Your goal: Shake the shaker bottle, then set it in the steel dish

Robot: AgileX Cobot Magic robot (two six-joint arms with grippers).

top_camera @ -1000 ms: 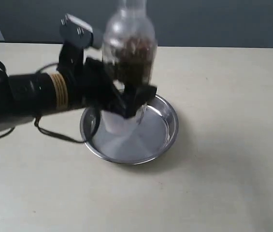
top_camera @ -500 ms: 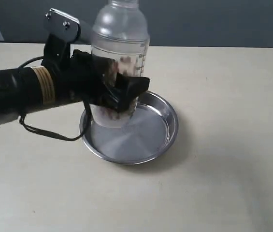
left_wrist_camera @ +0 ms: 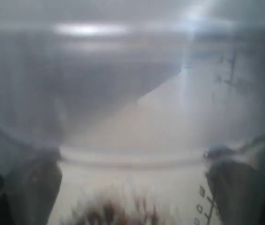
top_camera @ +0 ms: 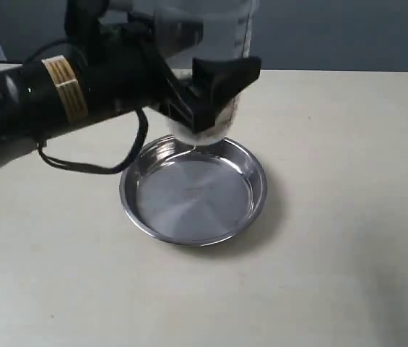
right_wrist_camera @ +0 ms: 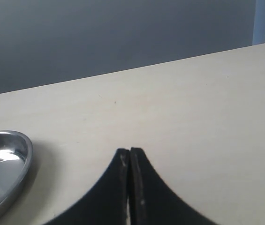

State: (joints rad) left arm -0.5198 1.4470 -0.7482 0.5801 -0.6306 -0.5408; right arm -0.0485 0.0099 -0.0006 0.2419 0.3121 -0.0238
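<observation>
The clear shaker bottle [top_camera: 214,43] is held in the air above the far rim of the steel dish [top_camera: 139,202], its top cut off by the frame edge. My left gripper [top_camera: 207,94] is shut on its body, black fingers on either side. Close up in the left wrist view, the shaker bottle [left_wrist_camera: 132,122] fills the frame, with blurred brownish grains [left_wrist_camera: 118,211] low inside it. The steel dish [right_wrist_camera: 3,164] lies on the beige table with nothing in it. My right gripper [right_wrist_camera: 130,157] is shut on nothing, beside the dish; it does not show in the exterior view.
The beige table [top_camera: 333,217] spreads flat around the dish. A black cable [top_camera: 88,168] hangs from the left arm close to the dish's left rim. A dark grey wall [top_camera: 333,32] stands behind the table's far edge.
My left gripper has lifted the shaker up and to the right, higher above the dish, so the whole dish bottom now shows. The grains have shifted inside it.
</observation>
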